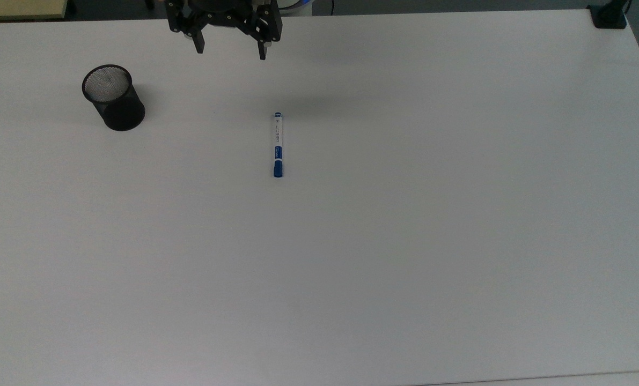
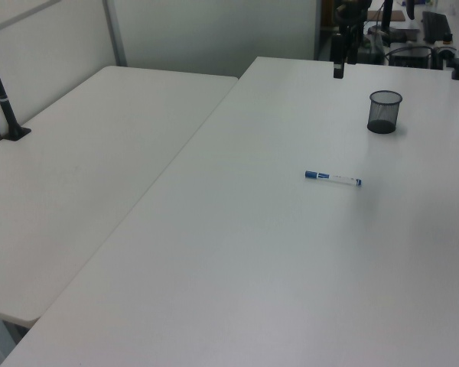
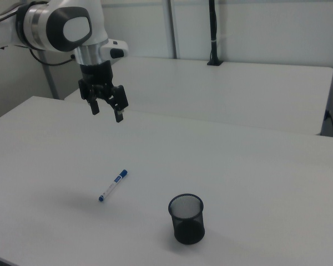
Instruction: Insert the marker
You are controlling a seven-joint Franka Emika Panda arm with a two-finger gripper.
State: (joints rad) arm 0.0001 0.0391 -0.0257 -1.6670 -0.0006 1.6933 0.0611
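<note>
The marker (image 1: 278,145) lies flat on the white table (image 1: 351,241), white barrel with a blue cap pointing toward the top view's bottom; I also see the marker (image 2: 333,178) in the left view and the marker (image 3: 112,185) in the right view. A black mesh cup (image 1: 114,97) stands upright at the top view's left, empty, and shows again as the cup (image 3: 186,218) and the cup (image 2: 384,112). My gripper (image 1: 230,52) hangs open high above the table, well away from both, with nothing between its fingers; the gripper (image 3: 106,112) is up and behind the marker in the right view.
A second white table (image 2: 84,168) adjoins along the left view's left, with a black pole clamp (image 2: 4,92) on its edge. Another black clamp (image 1: 609,16) sits at the top view's upper right corner.
</note>
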